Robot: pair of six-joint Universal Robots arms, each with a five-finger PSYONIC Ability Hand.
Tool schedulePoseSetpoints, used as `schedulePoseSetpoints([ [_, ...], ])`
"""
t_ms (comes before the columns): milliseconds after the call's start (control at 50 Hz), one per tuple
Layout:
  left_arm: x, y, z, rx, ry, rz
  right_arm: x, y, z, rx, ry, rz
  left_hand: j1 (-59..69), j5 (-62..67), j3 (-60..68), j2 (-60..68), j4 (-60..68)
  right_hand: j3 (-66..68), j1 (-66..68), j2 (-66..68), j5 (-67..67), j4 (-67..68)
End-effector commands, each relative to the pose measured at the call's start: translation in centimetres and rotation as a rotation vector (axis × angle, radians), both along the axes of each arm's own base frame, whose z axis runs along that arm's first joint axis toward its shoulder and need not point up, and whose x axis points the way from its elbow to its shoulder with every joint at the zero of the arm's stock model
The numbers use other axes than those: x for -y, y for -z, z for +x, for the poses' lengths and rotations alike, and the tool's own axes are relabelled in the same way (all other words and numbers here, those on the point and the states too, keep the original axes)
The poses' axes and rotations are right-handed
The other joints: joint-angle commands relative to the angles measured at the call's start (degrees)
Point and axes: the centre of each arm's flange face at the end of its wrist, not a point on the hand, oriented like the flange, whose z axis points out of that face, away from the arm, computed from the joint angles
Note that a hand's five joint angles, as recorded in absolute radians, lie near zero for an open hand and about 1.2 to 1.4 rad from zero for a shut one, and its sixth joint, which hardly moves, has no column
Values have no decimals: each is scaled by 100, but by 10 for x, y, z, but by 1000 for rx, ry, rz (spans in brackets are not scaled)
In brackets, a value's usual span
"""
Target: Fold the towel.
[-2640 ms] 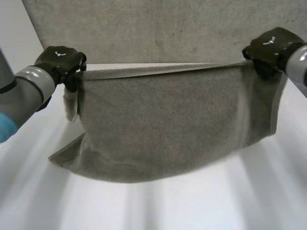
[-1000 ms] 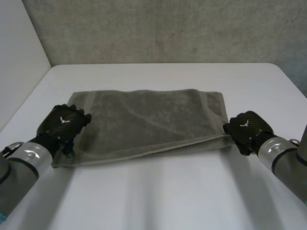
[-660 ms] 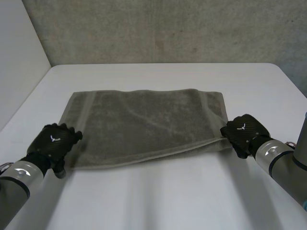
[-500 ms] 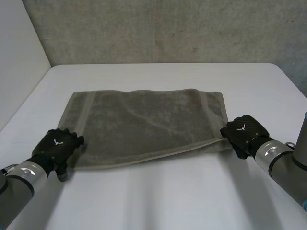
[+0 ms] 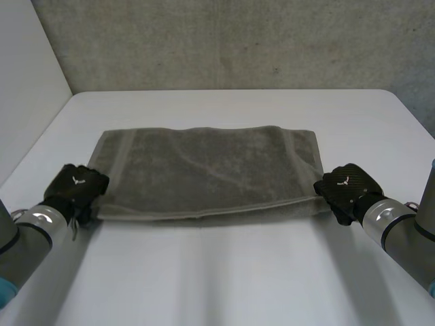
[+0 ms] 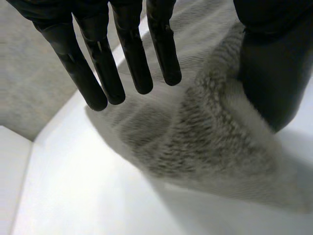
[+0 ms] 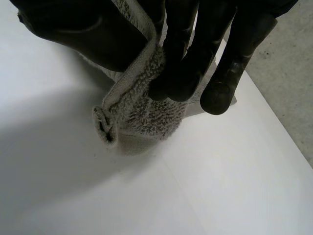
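A grey towel [image 5: 204, 173] lies folded in half and flat on the white table [image 5: 224, 278]. My left hand [image 5: 73, 187] sits at its near left corner. In the left wrist view that hand [image 6: 129, 54] holds its fingers straight above the towel [image 6: 205, 142], and the thumb [image 6: 271, 68] rests against a raised hump of cloth, well apart from the fingers. My right hand [image 5: 345, 187] is at the near right corner. In the right wrist view, this hand [image 7: 195, 54] pinches the doubled corner of the towel [image 7: 142, 117] between its thumb and fingers.
A grey wall [image 5: 238, 41] rises behind the table's far edge. Bare white tabletop surrounds the towel, with the widest stretch in front, between my two arms.
The towel, held up earlier, now lies folded. In the last half second my left hand shifted towards the wall at the near left corner, and the near edge became straighter. The right hand stayed.
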Motion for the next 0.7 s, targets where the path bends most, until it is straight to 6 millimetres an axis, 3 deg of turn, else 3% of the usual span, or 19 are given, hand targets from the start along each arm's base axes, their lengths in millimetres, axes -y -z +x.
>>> schedulePoseSetpoints([
  [20,10,-8,4,14,-47,-67,1,0,0,-1,6,-4,359,-601,374,366,369,318,358,337,107,330],
  [100,9,-9,6,18,-62,-70,2,-1,-1,-2,8,-6,917,-43,932,924,927,318,358,337,107,330],
  [140,5,-10,4,17,-56,-70,2,-1,-1,-1,8,-9,2456,1496,2471,2464,2466,318,358,337,107,330],
  [160,5,-10,4,17,-56,-70,2,-2,-1,-1,8,-9,2464,1504,2480,2472,2474,318,358,337,107,330],
  [200,0,-20,4,14,-52,-96,2,-5,-1,-1,13,-20,3654,2694,3669,3661,3664,318,358,337,107,330],
  [320,-11,-37,4,8,-48,-142,1,-18,-2,6,18,-49,3657,2696,3672,3664,3666,318,358,337,107,330],
  [360,-19,-51,4,4,-48,-189,-3,-36,-2,15,15,-86,3657,2696,3672,3664,3666,318,358,337,107,330],
  [420,-23,-59,5,3,-48,-214,-6,-45,-3,17,16,-99,3657,2696,3672,3664,3666,318,358,337,107,330],
  [480,-36,-89,5,-10,-48,-318,-12,-80,-12,29,36,-138,3657,2696,3672,3664,3666,318,358,337,107,330],
  [540,-41,-101,6,-17,-42,-360,-14,-94,-17,34,50,-154,3657,2696,3672,3664,3666,318,358,337,107,330],
  [580,-51,-120,6,-43,-23,-411,-23,-123,-25,56,71,-193,3657,2696,3672,3664,3666,318,358,337,107,330],
  [600,-51,-120,6,-43,-23,-411,-23,-123,-25,57,71,-193,3657,2696,3672,3664,3666,318,358,337,107,330],
  [640,-59,-134,10,-73,-14,-435,-34,-145,-27,75,50,-212,3657,2696,3672,3664,3666,318,358,337,107,330],
  [700,-61,-138,12,-90,-9,-433,-37,-153,-27,83,34,-213,3657,2696,3672,3664,3666,318,358,337,107,330],
])
